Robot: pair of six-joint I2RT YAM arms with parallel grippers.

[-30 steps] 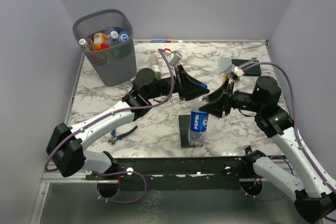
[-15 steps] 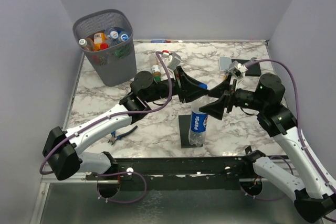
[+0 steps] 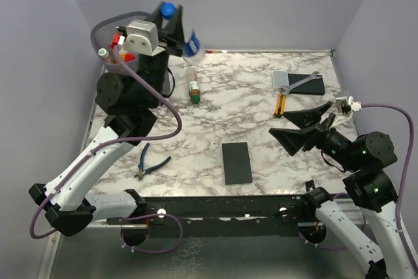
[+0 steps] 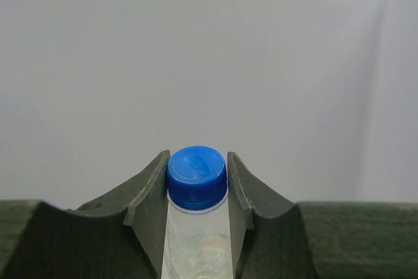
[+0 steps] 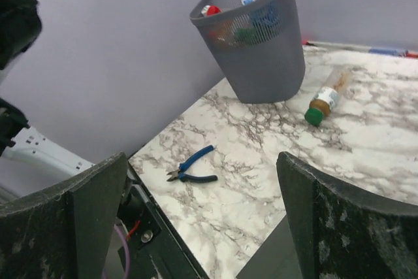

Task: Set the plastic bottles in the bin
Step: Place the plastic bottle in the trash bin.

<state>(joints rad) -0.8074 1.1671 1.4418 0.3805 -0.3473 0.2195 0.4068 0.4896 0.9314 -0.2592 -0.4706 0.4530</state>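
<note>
Left wrist view shows the left gripper [image 4: 196,194] clamped on a blue-capped bottle [image 4: 196,173], held high beside the bin [image 5: 268,63], probably to drop it over the rim. The right gripper [image 3: 297,127] gapes wide, empty, out of the way.
</note>
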